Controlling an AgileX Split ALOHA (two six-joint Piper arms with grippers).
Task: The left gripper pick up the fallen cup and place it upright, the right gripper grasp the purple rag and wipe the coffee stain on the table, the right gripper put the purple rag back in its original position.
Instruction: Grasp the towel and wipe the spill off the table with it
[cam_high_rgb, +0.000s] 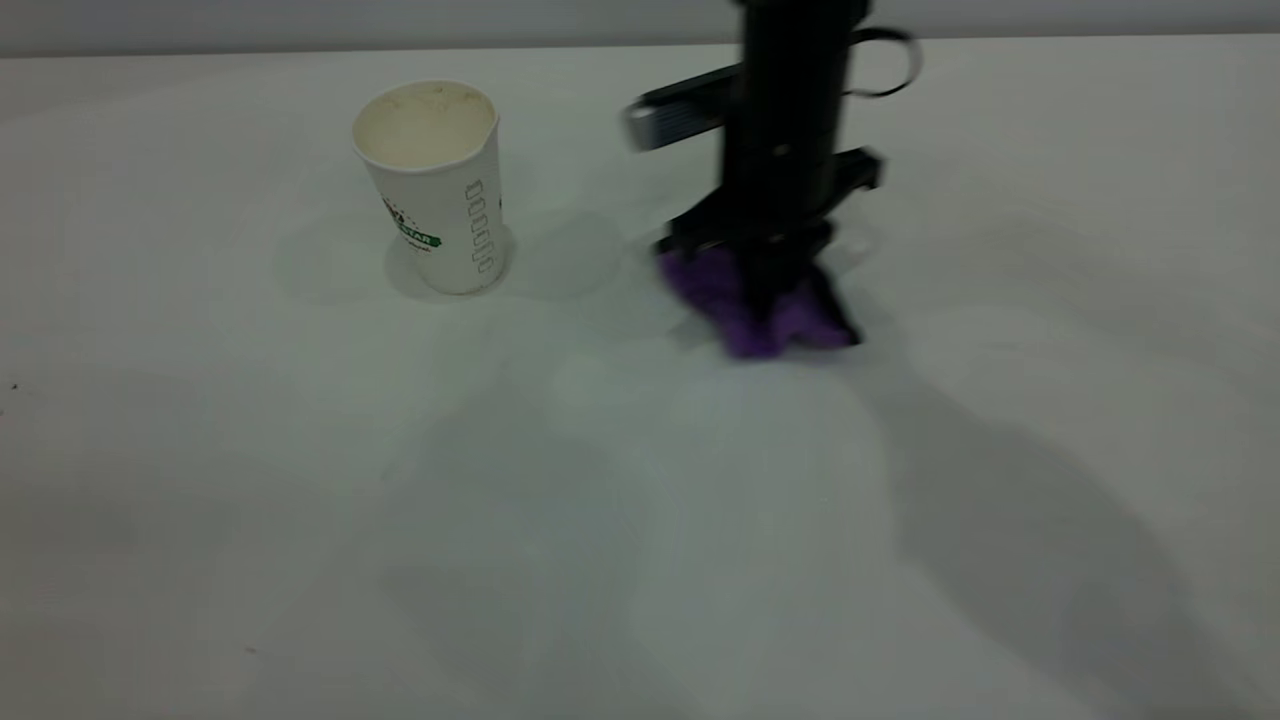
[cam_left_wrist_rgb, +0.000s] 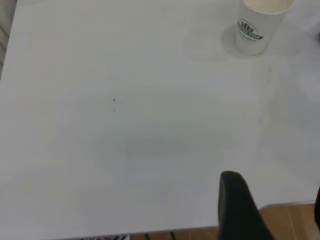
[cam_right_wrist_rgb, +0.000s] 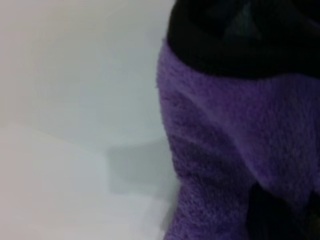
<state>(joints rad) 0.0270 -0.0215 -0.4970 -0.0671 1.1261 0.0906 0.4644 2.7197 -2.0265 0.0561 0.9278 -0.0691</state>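
The white cup (cam_high_rgb: 437, 185) stands upright on the table (cam_high_rgb: 600, 560) at the back left, its cream inside showing. It also shows in the left wrist view (cam_left_wrist_rgb: 257, 25). My right gripper (cam_high_rgb: 768, 300) points straight down and is shut on the purple rag (cam_high_rgb: 760, 305), pressing it onto the table to the right of the cup. In the right wrist view the rag (cam_right_wrist_rgb: 225, 150) fills the right half of the picture around the dark fingers (cam_right_wrist_rgb: 267, 215). No coffee stain shows in any view. My left gripper (cam_left_wrist_rgb: 280, 215) hangs open and empty over the table's near edge, far from the cup.
A tiny dark speck (cam_left_wrist_rgb: 113, 100) lies on the table and also shows at the far left of the exterior view (cam_high_rgb: 13, 386). The table edge and wooden floor (cam_left_wrist_rgb: 290, 220) show under my left gripper.
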